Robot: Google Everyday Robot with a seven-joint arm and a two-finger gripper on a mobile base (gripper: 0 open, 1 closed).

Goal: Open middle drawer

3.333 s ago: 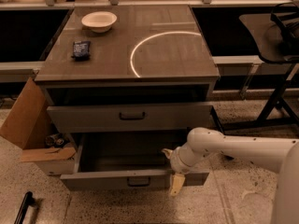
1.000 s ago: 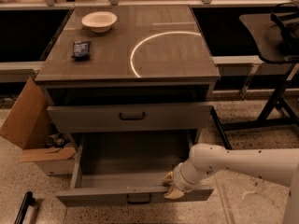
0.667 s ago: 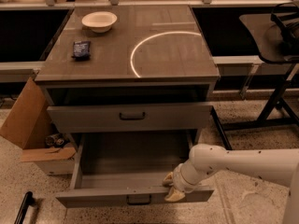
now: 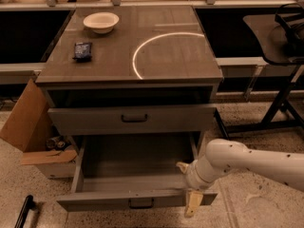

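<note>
The middle drawer point(image 4: 135, 199) is the lower grey drawer in view. It is pulled well out toward me and its inside shows nothing in it. Its small dark handle point(image 4: 141, 203) sits at the centre of the front. My gripper point(image 4: 189, 185), on a white arm reaching in from the right, is at the right end of the drawer's front wall. One cream fingertip point(image 4: 182, 166) is inside the drawer. The other fingertip point(image 4: 193, 203) hangs down outside the front. The gripper is open and straddles the wall.
The top drawer point(image 4: 133, 119) above is partly open. On the cabinet top point(image 4: 166, 56) lie a white bowl point(image 4: 100, 22) and a dark packet point(image 4: 82, 50). A cardboard box point(image 4: 28, 127) stands at the left and a dark metal stand point(image 4: 280, 94) at the right.
Since the earliest frame the middle drawer has come further out toward me, with the gripper moving along at its front right. Over the last second the gripper has moved up a little and to the right, while the drawer has hardly moved.
</note>
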